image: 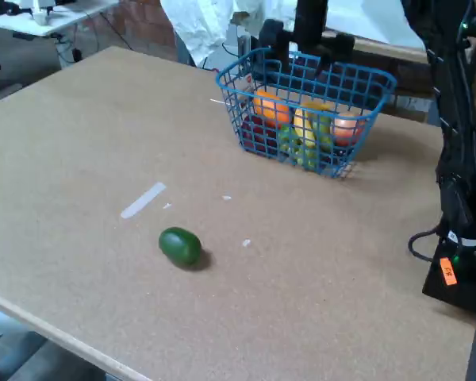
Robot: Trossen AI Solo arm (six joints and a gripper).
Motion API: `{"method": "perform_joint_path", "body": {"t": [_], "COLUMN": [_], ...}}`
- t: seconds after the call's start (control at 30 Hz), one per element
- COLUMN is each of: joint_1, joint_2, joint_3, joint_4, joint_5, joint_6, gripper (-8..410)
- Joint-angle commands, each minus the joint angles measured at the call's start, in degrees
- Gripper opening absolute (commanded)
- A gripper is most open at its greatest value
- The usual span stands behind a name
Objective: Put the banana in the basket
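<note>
Brown particle-board table (pixel 317 278) fills most of my fixed view, cluttered room behind it with a brick wall and a white cloth at the top. Blue wire basket (pixel 250 95) sits on the far right part of the table. Gripper (pixel 305 54) hangs at the basket's back rim, dark body coming down from the top edge; fingertips are hidden behind the mesh and I cannot tell if they are apart or together. Inside the basket I see several toy fruits: an orange one (pixel 271 107) on the left, a pinkish one (pixel 345 128) on the right, something red (pixel 255 128) low on the left, green pieces (pixel 289 140) at the bottom. Banana (pixel 305 125) lies in the basket among them, yellow, near the middle, standing roughly on end against the other fruit; whether anything holds it I can't make out. Green oval fruit (pixel 179 245) rests alone on the table in the foreground, well apart from the basket. Strip of pale tape (pixel 143 200) lies just up and left of it, plus a few small white specks nearby. Arm base (pixel 460 238) with black cables and an orange tag stands at the right edge
</note>
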Motion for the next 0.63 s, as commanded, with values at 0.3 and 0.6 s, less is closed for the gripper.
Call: {"method": "perform_joint_path", "body": {"t": [0.3,0.6], "joint_1": [0.68,0.68], "joint_2": [-21.86,-30.29], "joint_3": [0.04,0.04], "joint_4": [0.74,1.14], "joint_5": [0.07,-0.39], "joint_6": [0.13,-0.04], "gripper": [308,308]}}
